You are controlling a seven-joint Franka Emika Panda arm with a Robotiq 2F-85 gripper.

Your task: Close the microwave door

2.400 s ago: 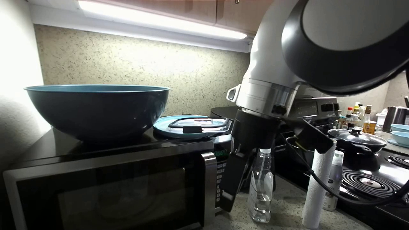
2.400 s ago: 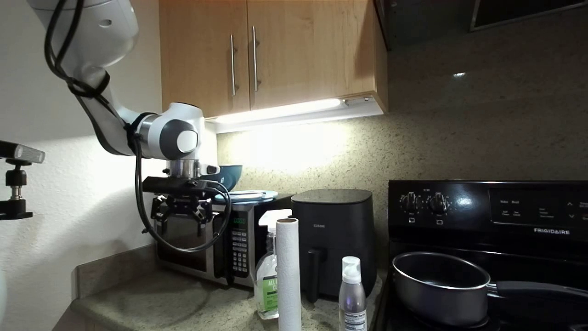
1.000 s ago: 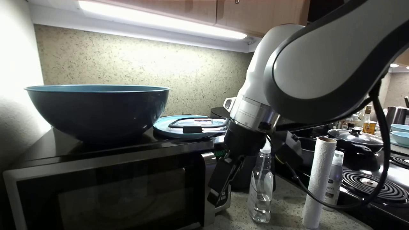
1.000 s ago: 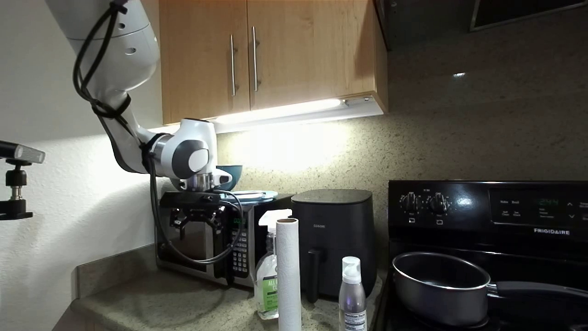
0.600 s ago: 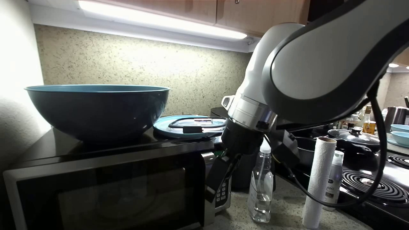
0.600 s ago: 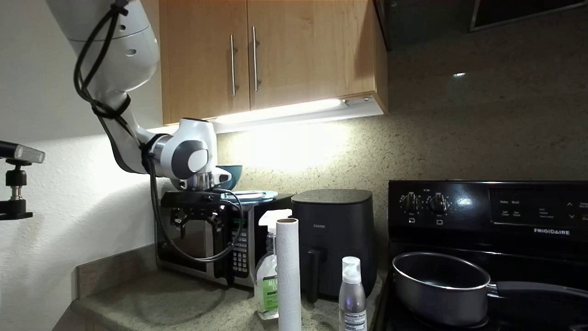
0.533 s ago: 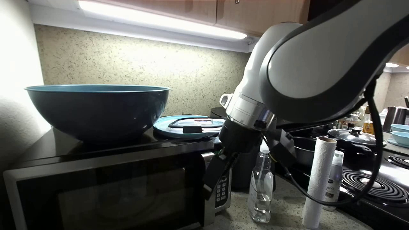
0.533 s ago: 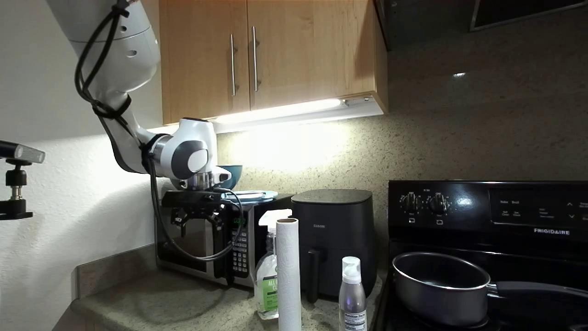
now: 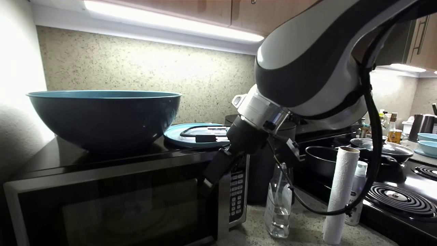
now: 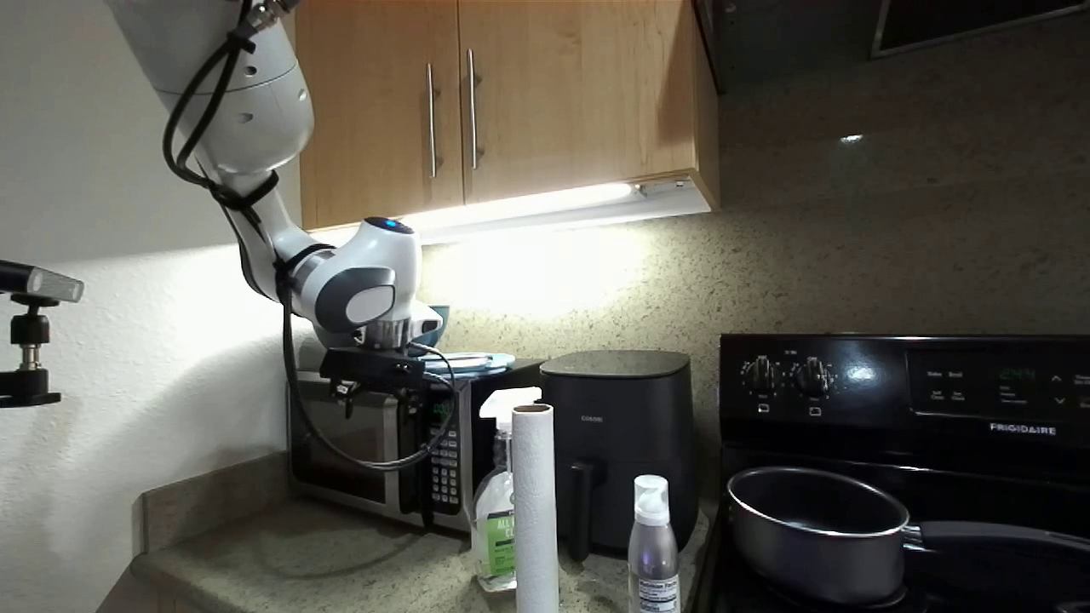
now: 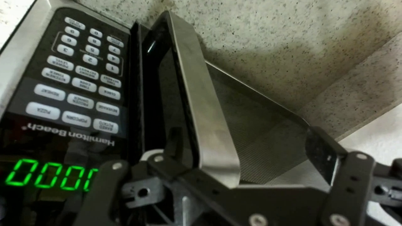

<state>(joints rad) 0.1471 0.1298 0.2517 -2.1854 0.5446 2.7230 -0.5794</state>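
Observation:
The microwave door has a dark window and silver-grey frame, seen in both exterior views [image 9: 136, 205] [image 10: 341, 481] and the wrist view [image 11: 260, 125]. Its silver handle strip [image 11: 204, 125] stands beside the keypad [image 11: 78, 81]; a dark gap lies between door and keypad, and I cannot tell whether the door is fully shut. My gripper [image 11: 249, 147] is open with nothing held. Its right finger lies over the window side; the left one is partly hidden near the handle. In both exterior views, the gripper [image 9: 206, 184] [image 10: 379, 409] hangs in front of the door's upper right; contact is unclear.
A large dark bowl [image 9: 106, 119] and blue plate [image 9: 177, 136] sit on the microwave. A spray bottle [image 10: 492, 511], paper towel roll [image 10: 534, 502] and air fryer [image 10: 617, 443] stand right of it. A cabinet [image 10: 553, 102] hangs above. A pot [image 10: 817, 528] is on the stove.
The gripper has moved from beside the keypad toward the door's front, tilting more, with its fingertip now over the window's right edge. The door shows no clear movement.

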